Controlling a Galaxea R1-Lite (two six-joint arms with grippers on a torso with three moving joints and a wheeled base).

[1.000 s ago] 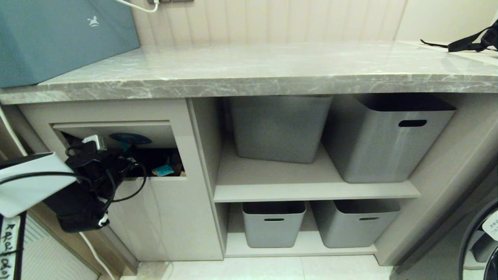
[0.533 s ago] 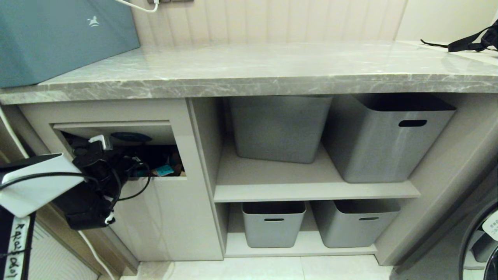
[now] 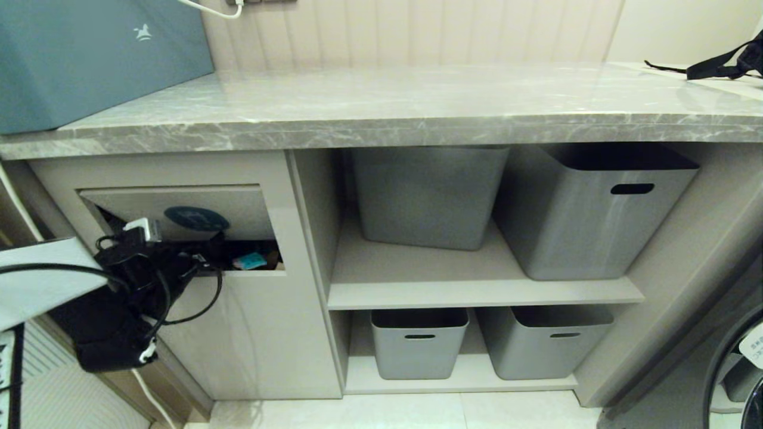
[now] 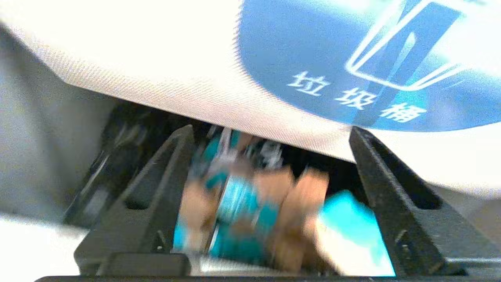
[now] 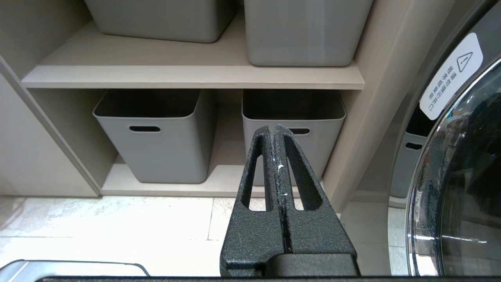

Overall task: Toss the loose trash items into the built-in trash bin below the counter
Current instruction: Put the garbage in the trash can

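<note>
The left gripper (image 4: pixel 270 164) sits at the mouth of the trash bin (image 3: pixel 179 205) under the counter (image 3: pixel 381 128), its jaws spread wide and gripping nothing, with the tilting flap (image 4: pixel 164 66) resting just above them and the bin's dark inside straight ahead. Between the jaws, down inside the bin, lie blurred brown cardboard scraps (image 4: pixel 301 211) among teal and white litter; they look dropped, though the blur keeps me from telling which scrap is which. The step in hand seems to be letting go and backing out, and doing it well means drawing the jaws straight back along the opening, kept level and released, so the black tips neither catch the flap's lower edge nor drag a scrap out. The flap is smooth, matte beige with a fine weave-like grain and a glossy blue oval sticker (image 4: pixel 368 62) bearing white characters; it hangs on a hinge and should swing shut once the jaws clear. The cardboard looks light, bent and soft-edged. The counter slab is polished grey marble with white veins, and no scraps show on it. The right gripper (image 5: pixel 276 129) hangs idle, jaws pressed together, before the grey plastic tubs (image 5: pixel 152 137).
</note>
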